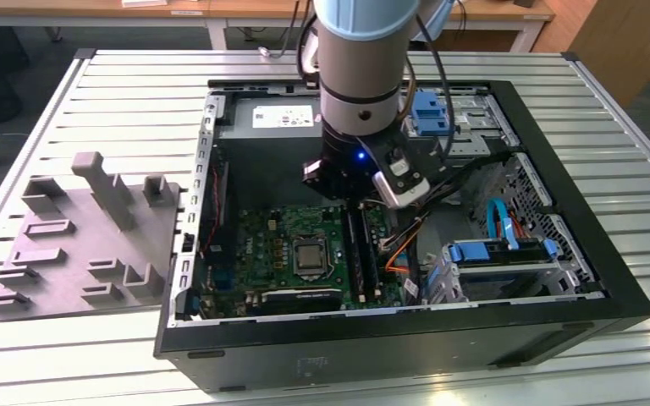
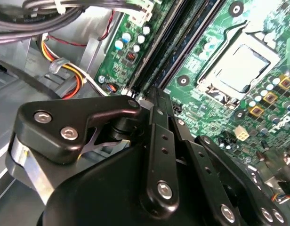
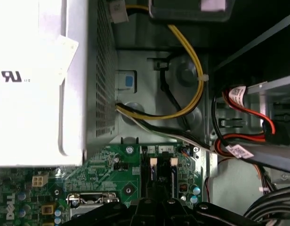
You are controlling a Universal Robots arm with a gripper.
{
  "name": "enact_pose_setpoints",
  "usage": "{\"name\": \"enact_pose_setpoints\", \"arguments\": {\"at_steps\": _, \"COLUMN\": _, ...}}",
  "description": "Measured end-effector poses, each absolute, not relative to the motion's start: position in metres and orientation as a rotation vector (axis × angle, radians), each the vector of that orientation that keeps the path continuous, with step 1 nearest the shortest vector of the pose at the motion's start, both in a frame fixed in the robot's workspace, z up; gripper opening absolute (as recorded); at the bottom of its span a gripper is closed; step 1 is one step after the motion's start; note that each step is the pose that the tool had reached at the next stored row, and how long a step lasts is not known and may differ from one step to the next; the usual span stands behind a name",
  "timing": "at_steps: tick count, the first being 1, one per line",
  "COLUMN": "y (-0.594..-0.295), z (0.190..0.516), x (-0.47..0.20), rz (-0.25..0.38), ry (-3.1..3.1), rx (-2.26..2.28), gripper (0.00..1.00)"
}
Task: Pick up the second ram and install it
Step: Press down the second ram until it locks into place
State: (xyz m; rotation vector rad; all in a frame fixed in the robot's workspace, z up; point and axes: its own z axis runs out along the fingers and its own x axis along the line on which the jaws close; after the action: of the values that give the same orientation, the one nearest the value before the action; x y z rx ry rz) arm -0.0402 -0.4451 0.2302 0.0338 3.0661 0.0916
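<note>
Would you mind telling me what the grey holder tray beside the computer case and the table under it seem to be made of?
The holder tray looks like matte grey plastic, perhaps printed: dull, uniform, blocky posts. The table looks like bare metal, probably aluminium: pale silvery slats with a soft sheen.

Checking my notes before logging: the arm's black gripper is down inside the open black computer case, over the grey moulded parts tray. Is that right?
Not quite. The black gripper is inside the open black computer case, but over the long black memory slots on the green motherboard, as the exterior view shows. The grey moulded parts tray lies outside the case, to the exterior view's left.
</note>
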Motion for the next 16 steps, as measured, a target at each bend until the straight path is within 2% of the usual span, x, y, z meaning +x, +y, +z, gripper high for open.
{"name": "enact_pose_setpoints", "arguments": {"at_steps": 16, "y": -0.468, "z": 0.230, "x": -0.040, "rz": 0.092, "ry": 3.066, "rx": 0.034, "gripper": 0.11}}
